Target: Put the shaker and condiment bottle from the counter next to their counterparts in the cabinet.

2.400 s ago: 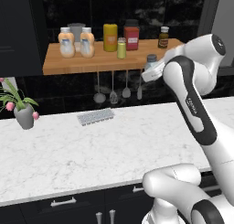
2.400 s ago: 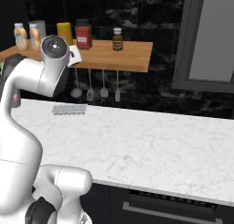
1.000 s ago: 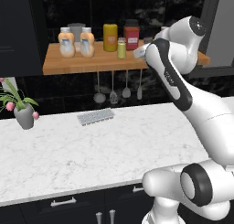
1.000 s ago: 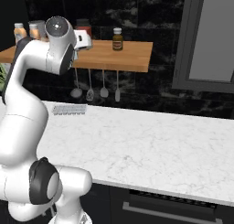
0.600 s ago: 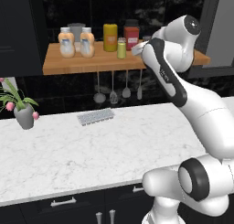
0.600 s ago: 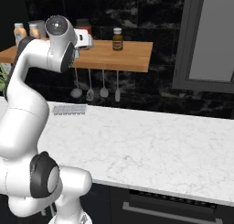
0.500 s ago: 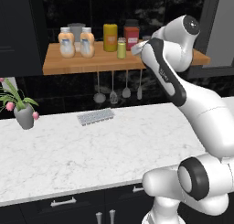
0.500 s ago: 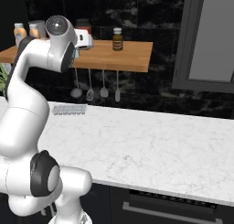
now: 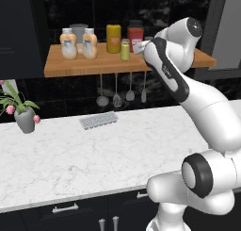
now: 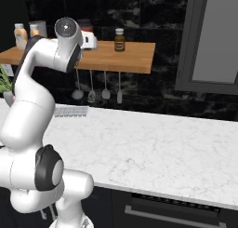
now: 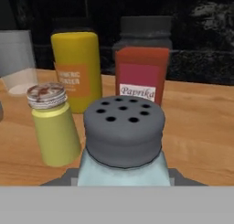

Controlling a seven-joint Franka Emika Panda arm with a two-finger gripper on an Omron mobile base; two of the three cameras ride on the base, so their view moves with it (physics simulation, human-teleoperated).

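The pale teal shaker (image 11: 122,136) with its dark grey holed cap sits close up in the hand view, and my gripper (image 11: 122,176) is shut on its glass body. It is just right of the yellow-green, silver-capped counterpart shaker (image 11: 52,125) (image 9: 124,50), over the wooden cabinet shelf (image 11: 201,127) (image 9: 94,65). In the base views my gripper (image 9: 139,48) (image 10: 90,41) is at shelf height. Two squat orange bottles (image 9: 68,44) (image 9: 89,43) stand side by side at the shelf's left; I cannot tell which is the condiment bottle from the counter. The white marble counter (image 9: 70,154) lies below.
Behind the shaker stand a tall yellow canister (image 11: 77,70) and a red paprika jar (image 11: 141,72), with a clear glass canister (image 11: 16,61) to the left. A brown bottle (image 10: 120,39) stands further right on the shelf. Utensils (image 9: 116,91) hang below; a potted plant (image 9: 21,114) and a grey rack (image 9: 98,120) are on the counter.
The arm has carried the shaker leftward toward the yellow-green shaker. In the last half second it has barely moved.
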